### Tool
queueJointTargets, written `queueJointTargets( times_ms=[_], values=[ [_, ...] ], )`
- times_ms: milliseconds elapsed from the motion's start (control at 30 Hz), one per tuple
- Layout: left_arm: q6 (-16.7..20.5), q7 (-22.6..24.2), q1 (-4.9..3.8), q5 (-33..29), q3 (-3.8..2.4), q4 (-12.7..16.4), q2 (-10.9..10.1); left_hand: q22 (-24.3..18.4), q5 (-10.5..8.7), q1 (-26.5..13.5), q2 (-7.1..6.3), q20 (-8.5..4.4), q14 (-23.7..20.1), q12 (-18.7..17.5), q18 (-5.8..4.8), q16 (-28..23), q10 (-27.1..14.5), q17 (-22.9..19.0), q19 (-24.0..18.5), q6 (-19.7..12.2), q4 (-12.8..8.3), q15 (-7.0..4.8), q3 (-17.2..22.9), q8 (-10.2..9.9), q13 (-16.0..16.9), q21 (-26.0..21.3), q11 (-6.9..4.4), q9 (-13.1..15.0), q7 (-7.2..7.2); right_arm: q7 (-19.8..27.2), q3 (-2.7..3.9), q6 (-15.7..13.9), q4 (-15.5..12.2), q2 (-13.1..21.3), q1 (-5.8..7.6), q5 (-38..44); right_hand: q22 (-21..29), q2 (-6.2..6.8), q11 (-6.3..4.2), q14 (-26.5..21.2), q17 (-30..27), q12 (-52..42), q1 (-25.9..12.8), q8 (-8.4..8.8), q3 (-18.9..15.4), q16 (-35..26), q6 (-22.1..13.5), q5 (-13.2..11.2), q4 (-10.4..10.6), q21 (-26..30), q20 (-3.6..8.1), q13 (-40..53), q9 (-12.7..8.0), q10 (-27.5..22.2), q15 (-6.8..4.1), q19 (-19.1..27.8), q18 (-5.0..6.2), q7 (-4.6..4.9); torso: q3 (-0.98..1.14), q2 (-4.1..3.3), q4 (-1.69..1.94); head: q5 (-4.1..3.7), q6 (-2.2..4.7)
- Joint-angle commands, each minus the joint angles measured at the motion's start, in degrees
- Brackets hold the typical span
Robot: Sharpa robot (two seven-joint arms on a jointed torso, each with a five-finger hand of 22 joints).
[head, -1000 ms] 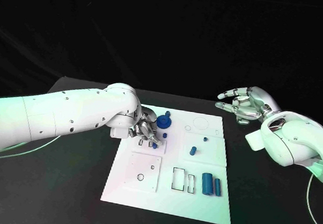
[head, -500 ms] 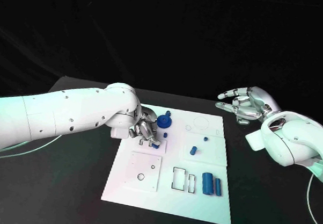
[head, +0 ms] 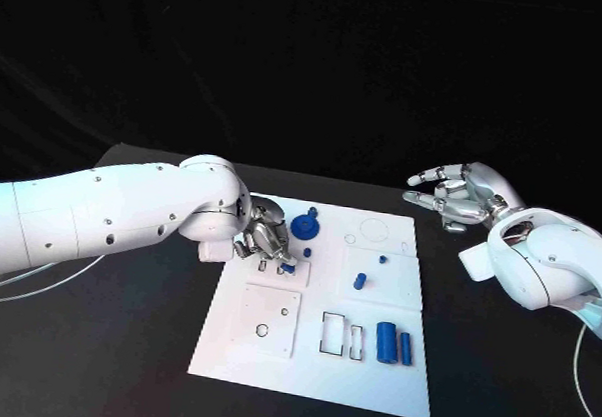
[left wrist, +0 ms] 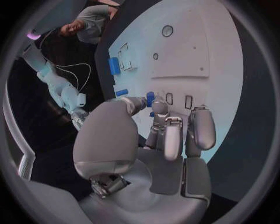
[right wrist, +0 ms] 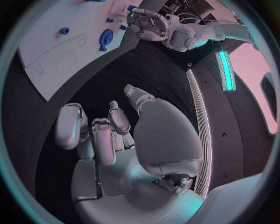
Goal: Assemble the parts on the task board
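Black table [head: 127,351] holds the white task board [head: 316,371]. Left hand [head: 266,240] pinches a small blue part [left wrist: 150,99]; right hand [head: 452,196] hangs empty, fingers apart.

head overhead, 2 wrists share task board [head: 322,311]

Task board [head: 316,371] mid-table w/ left hand [head: 265,238] over its far-left part beside round part [head: 305,229], two parts [head: 394,344] side by side near-right, right hand [head: 452,195] off board, far right.
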State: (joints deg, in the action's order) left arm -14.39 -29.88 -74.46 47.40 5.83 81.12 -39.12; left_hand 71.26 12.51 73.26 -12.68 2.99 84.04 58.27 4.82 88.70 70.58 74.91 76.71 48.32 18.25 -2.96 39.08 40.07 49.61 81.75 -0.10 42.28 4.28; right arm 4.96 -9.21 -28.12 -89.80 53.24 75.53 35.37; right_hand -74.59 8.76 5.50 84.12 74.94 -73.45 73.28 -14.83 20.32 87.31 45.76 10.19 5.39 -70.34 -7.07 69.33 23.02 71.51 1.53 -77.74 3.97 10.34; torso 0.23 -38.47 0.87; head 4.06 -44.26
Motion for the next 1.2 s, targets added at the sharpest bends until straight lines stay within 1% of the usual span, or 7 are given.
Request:
queueJointTargets(
  times_ms=[33,200,367,567,633,933,1200],
  values=[
    [4.93,0.47,-0.03,-2.45,-0.09,1.20,-0.62,0.30,0.21,-0.95,-0.20,0.04,5.47,0.45,-0.71,0.24,0.61,13.69,0.60,0.67,-11.30,-0.49,11.60,0.34,0.37,0.31,-0.11,1.79,-0.11,0.05,0.00,0.59,-0.01,0.11,-0.04,0.17,0.05,-0.09,-0.03,3.60,6.10,0.22,-0.64,-0.19,0.04,-0.38,-0.23,0.26,0.40,0.36,-0.07,-0.04,-0.06,-0.21,-0.36,0.31,1.10,0.00,0.10,0.09,0.21,-0.03,0.00],
    [7.01,0.48,0.11,0.52,0.07,2.77,-1.69,1.00,0.65,-1.90,-0.88,-0.10,5.47,1.31,-0.85,0.22,1.53,13.67,1.11,1.17,-11.93,-0.68,12.51,0.62,1.33,0.66,-0.32,2.10,-0.35,0.06,0.00,0.56,0.03,0.33,-0.04,0.17,0.04,-0.07,-0.03,3.61,6.12,0.22,-0.80,-0.25,0.00,-0.39,-0.24,0.29,0.55,0.37,-0.06,-0.07,-0.07,-0.20,-0.37,0.30,1.10,0.00,0.23,0.20,0.43,-0.15,-0.12],
    [9.12,0.46,0.66,6.66,0.16,4.15,-2.46,2.12,2.15,-3.95,-1.91,-0.50,5.48,2.70,-1.08,0.23,3.10,13.69,1.95,2.11,-13.36,-1.12,14.08,1.29,2.78,1.21,-0.83,2.75,-0.87,0.06,0.00,0.55,0.12,0.50,-0.04,0.17,0.12,-0.07,-0.04,3.60,6.10,0.26,-0.88,-0.28,-0.02,-0.40,-0.24,0.33,0.63,0.48,-0.06,-0.13,-0.08,-0.24,-0.37,0.35,1.12,-0.01,0.42,0.31,0.67,-0.17,-0.33],
    [9.68,0.37,1.24,10.73,0.21,4.34,-2.39,2.98,2.80,-5.12,-2.21,-0.72,5.49,3.37,-1.26,0.24,3.80,13.71,2.57,2.53,-14.11,-1.34,14.89,1.78,3.46,1.62,-1.09,3.17,-1.15,0.08,0.00,0.57,0.23,0.48,-0.04,0.17,0.08,-0.09,-0.04,3.58,6.00,0.26,-0.93,-0.31,-0.02,-0.44,-0.25,0.42,0.70,0.44,-0.06,-0.15,-0.08,-0.24,-0.38,0.32,1.11,-0.01,0.60,0.35,0.69,0.02,-0.44],
    [9.70,0.33,1.44,11.80,0.23,4.26,-2.28,3.15,3.13,-5.51,-2.33,-0.80,5.49,3.46,-1.30,0.24,3.93,13.71,2.68,2.60,-14.46,-1.42,15.20,1.95,3.53,1.70,-1.16,3.33,-1.22,0.09,0.00,0.57,0.27,0.46,-0.04,0.17,0.08,-0.09,-0.04,3.58,6.00,0.26,-0.93,-0.31,-0.02,-0.44,-0.25,0.42,0.70,0.44,-0.06,-0.15,-0.08,-0.24,-0.38,0.32,1.11,-0.01,0.56,0.33,0.60,0.13,-0.47],
    [9.79,0.21,2.34,14.65,0.27,3.79,-1.70,3.57,4.33,-6.48,-2.50,-0.96,5.49,3.20,-1.38,0.24,3.99,13.72,2.97,2.77,-14.89,-1.57,15.79,2.43,3.04,1.90,-1.32,3.77,-1.39,0.15,-0.01,0.59,0.34,0.43,-0.04,0.17,0.14,-0.10,-0.06,3.58,6.01,0.23,-0.94,-0.36,0.01,-0.44,-0.27,0.62,0.76,0.54,-0.05,-0.13,-0.10,-0.20,-0.39,0.35,1.12,-0.03,0.50,0.27,0.62,0.04,-0.53],
    [8.91,0.13,3.01,15.58,0.30,3.33,-0.94,3.56,4.62,-6.71,-2.51,-0.99,5.49,3.30,-1.38,0.24,4.11,13.72,2.96,2.81,-14.91,-1.60,15.85,2.54,3.12,1.90,-1.35,3.87,-1.43,0.20,-0.02,0.64,0.36,0.38,-0.07,0.14,0.16,-0.09,-0.06,3.58,6.02,0.26,-0.96,-0.40,0.03,-0.45,-0.29,0.78,0.81,0.58,-0.04,-0.18,-0.10,-0.23,-0.40,0.36,1.13,-0.04,0.46,0.20,0.59,0.03,-0.66]
  ],
)
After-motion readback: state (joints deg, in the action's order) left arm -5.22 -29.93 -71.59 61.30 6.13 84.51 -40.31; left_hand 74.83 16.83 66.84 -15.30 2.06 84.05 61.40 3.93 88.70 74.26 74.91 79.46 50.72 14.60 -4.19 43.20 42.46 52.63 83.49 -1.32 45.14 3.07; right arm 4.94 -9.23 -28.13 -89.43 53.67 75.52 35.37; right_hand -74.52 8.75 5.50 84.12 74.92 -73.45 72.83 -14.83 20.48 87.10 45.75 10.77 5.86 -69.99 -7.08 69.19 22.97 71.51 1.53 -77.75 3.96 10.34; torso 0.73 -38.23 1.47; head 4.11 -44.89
